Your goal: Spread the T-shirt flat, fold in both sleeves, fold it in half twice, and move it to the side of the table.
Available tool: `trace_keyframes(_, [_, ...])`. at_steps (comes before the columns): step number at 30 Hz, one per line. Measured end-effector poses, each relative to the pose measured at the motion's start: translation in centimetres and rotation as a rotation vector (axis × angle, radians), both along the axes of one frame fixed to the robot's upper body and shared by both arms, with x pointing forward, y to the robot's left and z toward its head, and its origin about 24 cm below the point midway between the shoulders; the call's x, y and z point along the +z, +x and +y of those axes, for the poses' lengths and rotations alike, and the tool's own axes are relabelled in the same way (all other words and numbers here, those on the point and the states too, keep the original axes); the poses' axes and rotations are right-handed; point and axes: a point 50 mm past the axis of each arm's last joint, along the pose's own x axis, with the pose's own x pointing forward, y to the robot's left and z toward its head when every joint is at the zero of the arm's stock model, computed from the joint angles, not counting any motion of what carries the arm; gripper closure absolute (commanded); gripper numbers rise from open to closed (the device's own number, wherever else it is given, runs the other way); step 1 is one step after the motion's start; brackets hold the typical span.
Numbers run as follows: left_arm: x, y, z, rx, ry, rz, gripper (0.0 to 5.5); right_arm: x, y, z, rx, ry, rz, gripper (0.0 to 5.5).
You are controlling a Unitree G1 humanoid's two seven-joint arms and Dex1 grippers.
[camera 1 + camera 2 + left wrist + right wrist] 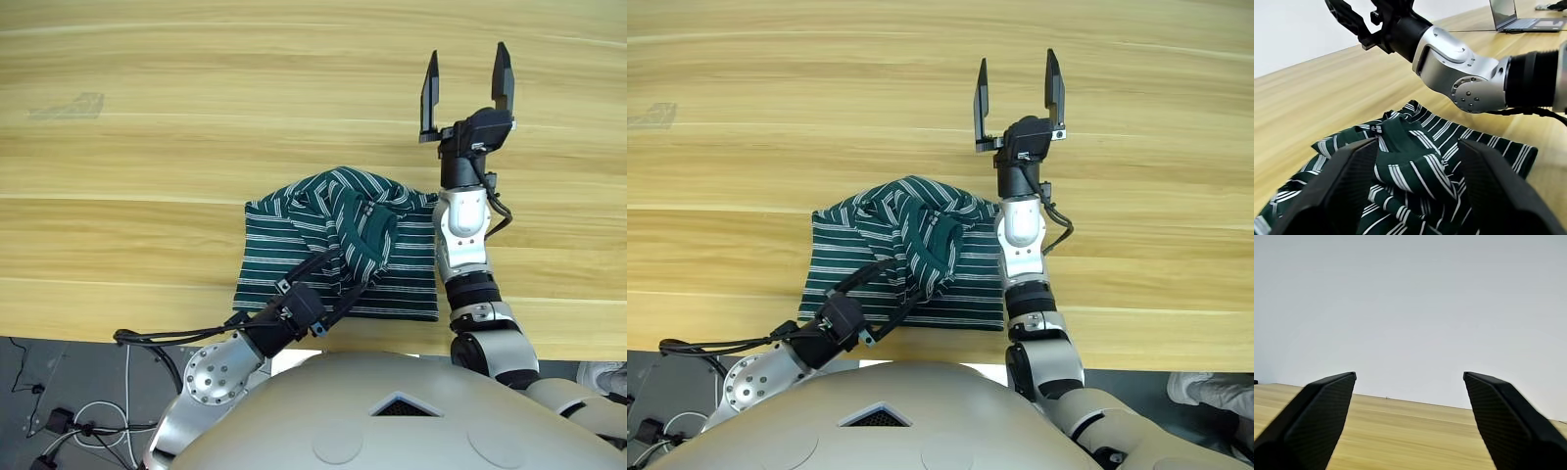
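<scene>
Hovering low over the bunched middle of the T-shirt [284, 245], the left gripper [1418, 149] has its jaws part open, with a raised ridge of striped cloth between them; whether they touch it I cannot tell. The right gripper [467, 57] stands in the upper right of the head view, held up over bare wood just past the shirt's far right corner, jaws parted and holding nothing. The dark green, white-striped shirt lies in the lower centre of the frame as a rough rectangle, rumpled in the middle, its near hem close to the table [176, 108] edge. A laptop [1518, 14] sits far off on the wood. Cables [88, 421] trail on the floor at lower left.
</scene>
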Motion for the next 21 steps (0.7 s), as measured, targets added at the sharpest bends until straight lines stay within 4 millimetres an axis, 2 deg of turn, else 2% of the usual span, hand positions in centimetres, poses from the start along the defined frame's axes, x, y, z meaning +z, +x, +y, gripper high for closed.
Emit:
trace_keyframes(3, [-0.4, 0.8, -0.7, 0.008, 0.013, -0.013, 2.49, 0.1, 0.0, 0.0, -0.008, 0.002, -0.001, 1.46])
trace_keyframes(10, [-1.7, 1.1, -2.5, -0.053, 0.096, -0.014, 2.49, 0.3, -0.3, -0.1, -0.017, -0.003, -0.007, 1.46])
trace_keyframes(14, [-2.8, 1.1, -2.7, -0.079, 0.166, 0.015, 2.49, 0.5, -0.4, -0.2, -0.021, -0.003, -0.010, 1.46])
trace_keyframes(21, [-3.2, 2.2, -2.5, -0.016, 0.199, 0.008, 2.49, 0.4, -0.4, -0.5, -0.038, 0.011, 0.009, 1.46])
